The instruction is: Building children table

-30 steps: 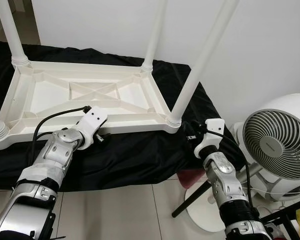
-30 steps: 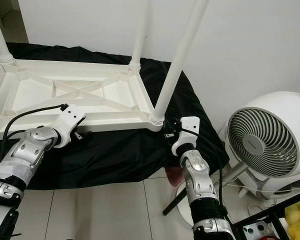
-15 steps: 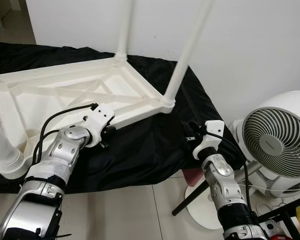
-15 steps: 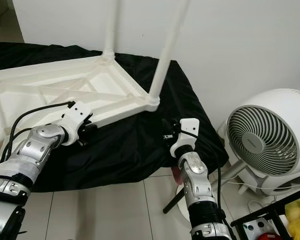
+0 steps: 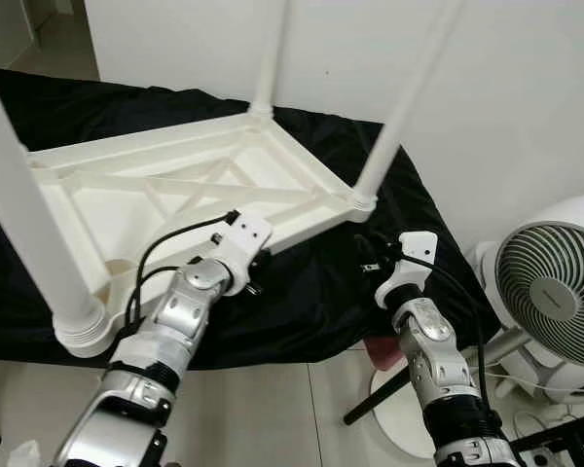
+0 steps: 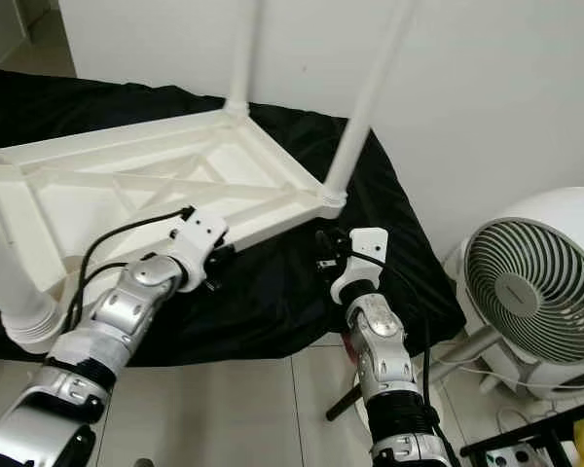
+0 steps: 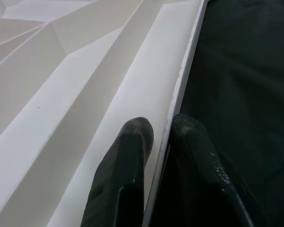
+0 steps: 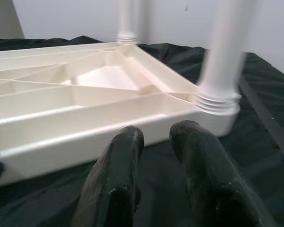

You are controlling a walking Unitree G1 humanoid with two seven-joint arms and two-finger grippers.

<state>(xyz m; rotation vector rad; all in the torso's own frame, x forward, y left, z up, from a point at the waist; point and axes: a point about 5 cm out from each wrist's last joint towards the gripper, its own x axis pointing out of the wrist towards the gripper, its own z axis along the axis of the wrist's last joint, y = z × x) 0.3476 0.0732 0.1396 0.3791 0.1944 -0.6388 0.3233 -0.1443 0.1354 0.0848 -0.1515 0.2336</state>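
Four legs stand up from the inverted table (image 5: 175, 185), centre-left; light, stiff, slippery plastic. Left gripper (image 7: 162, 137) pinches its rim, the best hold; right gripper (image 8: 156, 137) hovers slightly parted.

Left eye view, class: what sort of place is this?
Probably a room in a home: tiled floor, plain white wall, a standing fan, and an upturned children's table on black cloth.
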